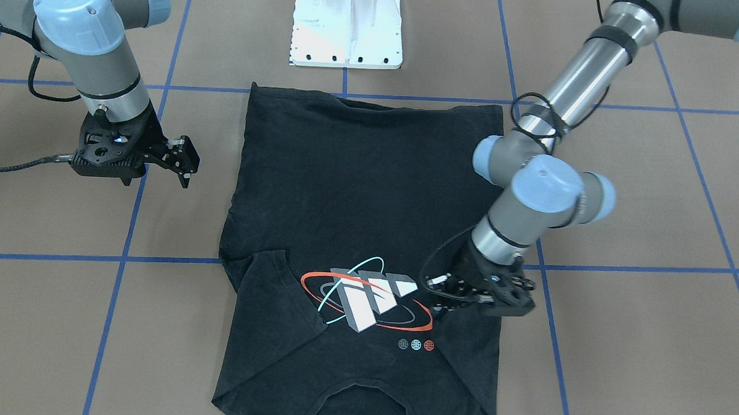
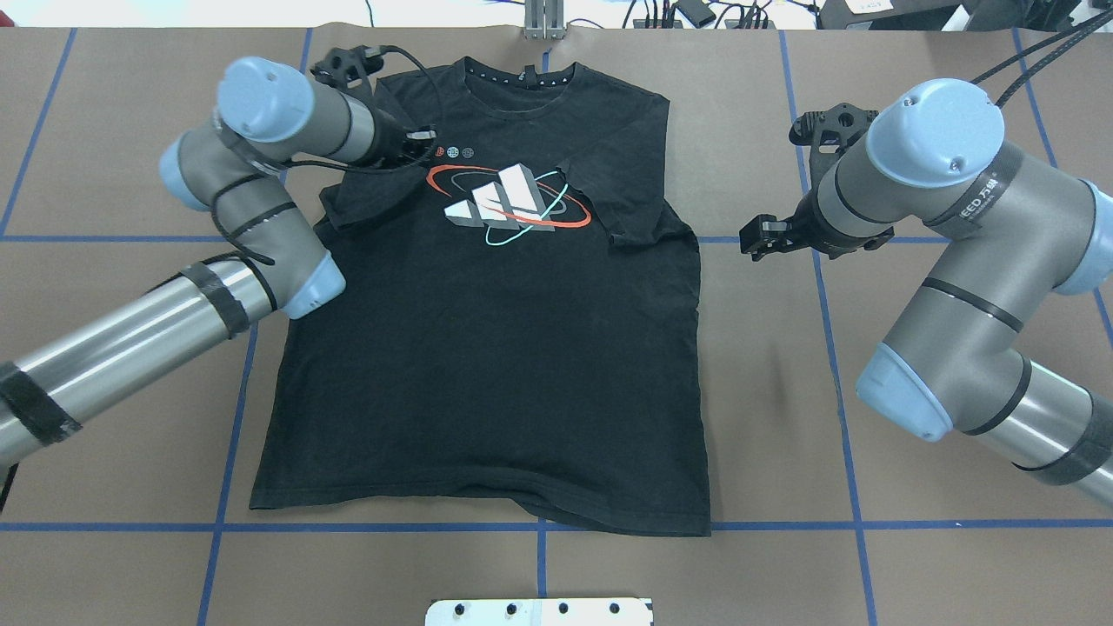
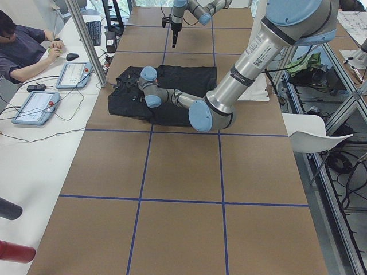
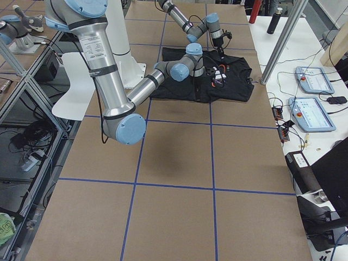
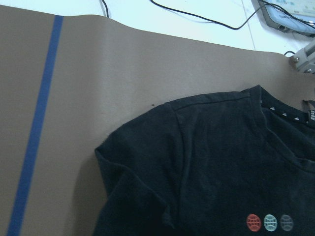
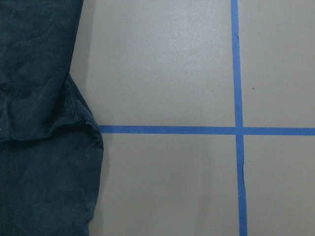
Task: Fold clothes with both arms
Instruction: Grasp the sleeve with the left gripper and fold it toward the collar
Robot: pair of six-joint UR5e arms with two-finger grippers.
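Observation:
The black t-shirt lies flat on the table with its chest graphic facing up and its collar at the far edge from the robot. One sleeve is folded inward onto the chest, and the other is being folded in. My left gripper hovers low over the shirt just beside the graphic, its jaws shut and holding the fabric. My right gripper stands open over bare table, clear of the shirt's side edge. The left wrist view shows the shoulder and collar.
The white pedestal base sits at the robot's side of the table. Blue tape lines grid the brown surface. A person sits at a side desk with tablets, and cables lie past the table's far edge.

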